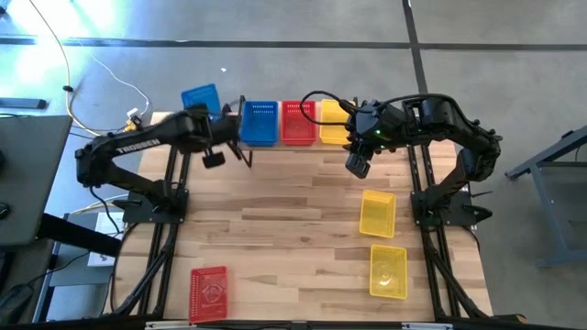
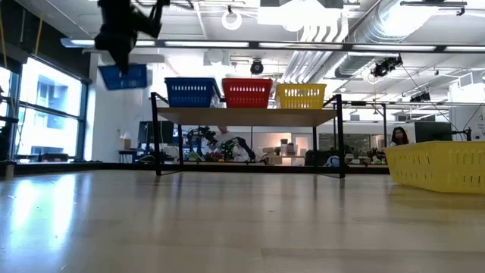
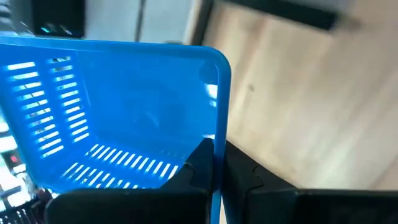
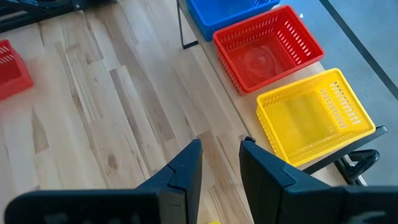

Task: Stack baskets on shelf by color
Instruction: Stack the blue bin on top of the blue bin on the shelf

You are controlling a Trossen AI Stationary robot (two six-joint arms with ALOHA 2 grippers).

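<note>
Left gripper fingers clamped on rim of blue basket, held in air beside shelf left end. Shelf carries blue, red, yellow baskets. Right gripper fingers narrowly apart, empty, above table near shelf.

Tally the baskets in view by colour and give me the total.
Blue baskets: 2, one held by the left gripper at, one on the shelf.
Red baskets: 2, at and.
Yellow baskets: 3, at and.
Total: 7.
</note>
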